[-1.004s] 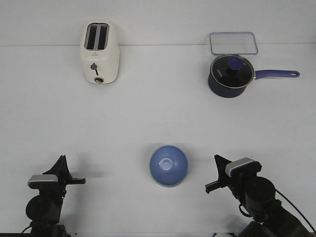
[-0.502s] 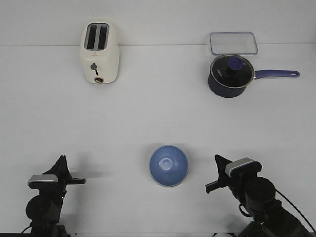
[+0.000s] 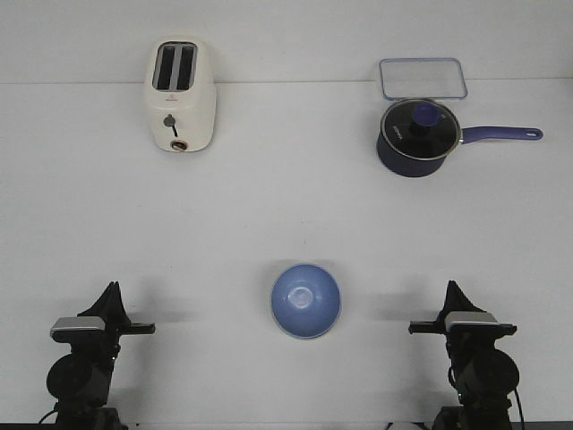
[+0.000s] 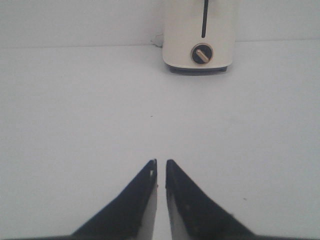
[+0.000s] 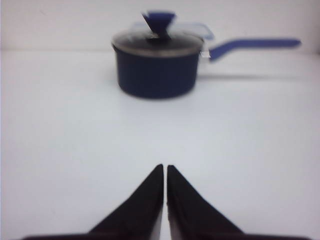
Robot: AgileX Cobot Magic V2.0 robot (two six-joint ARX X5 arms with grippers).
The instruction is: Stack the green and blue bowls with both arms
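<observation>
From the front, the blue bowl (image 3: pixel 306 300) sat near the middle of the bench's near edge, and a thin pale green rim showed under its bottom edge, so it seemed to sit inside the green bowl (image 3: pixel 304 334). The left gripper (image 3: pixel 110 293) was near the near left corner and the right gripper (image 3: pixel 452 291) was near the near right corner, both well apart from the bowls and holding nothing. A cream toaster (image 3: pixel 180 95) stood by the far edge toward the left. A dark blue saucepan (image 3: pixel 417 136) with a glass lid stood toward the far right corner, its handle pointing to the right edge, and a clear lid (image 3: pixel 423 78) lay just behind it. In the left wrist view, the left gripper (image 4: pixel 161 165) had its black fingers (image 4: pixel 134 202) almost together with only a thin gap, and the toaster (image 4: pixel 200 35) stood ahead on the white bench (image 4: pixel 75 125). In the right wrist view, the right gripper (image 5: pixel 164 169) had its fingers (image 5: pixel 142 205) pressed together, and the saucepan (image 5: pixel 156 67) looked blurry ahead.
</observation>
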